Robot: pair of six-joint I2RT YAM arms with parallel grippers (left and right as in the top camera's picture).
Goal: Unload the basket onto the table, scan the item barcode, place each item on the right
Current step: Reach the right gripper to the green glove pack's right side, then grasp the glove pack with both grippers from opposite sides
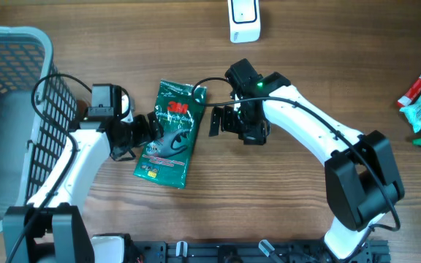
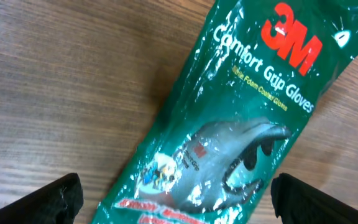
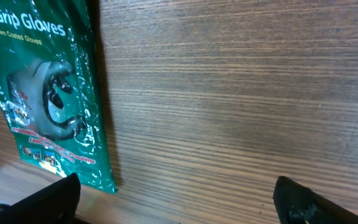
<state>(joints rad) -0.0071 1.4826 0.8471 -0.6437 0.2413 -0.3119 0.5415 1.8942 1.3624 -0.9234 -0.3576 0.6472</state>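
left gripper point(image 1: 149, 130) spread wide | glove pack point(image 1: 172, 135) lies front-back, 3M end far

Basket point(image 1: 22, 38) walls the left side; bare table point(image 1: 123, 44) flanks the glove pack point(image 1: 172, 133).

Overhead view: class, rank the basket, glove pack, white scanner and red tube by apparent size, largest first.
1. basket, though cropped by the frame
2. glove pack
3. scanner, also cropped
4. red tube
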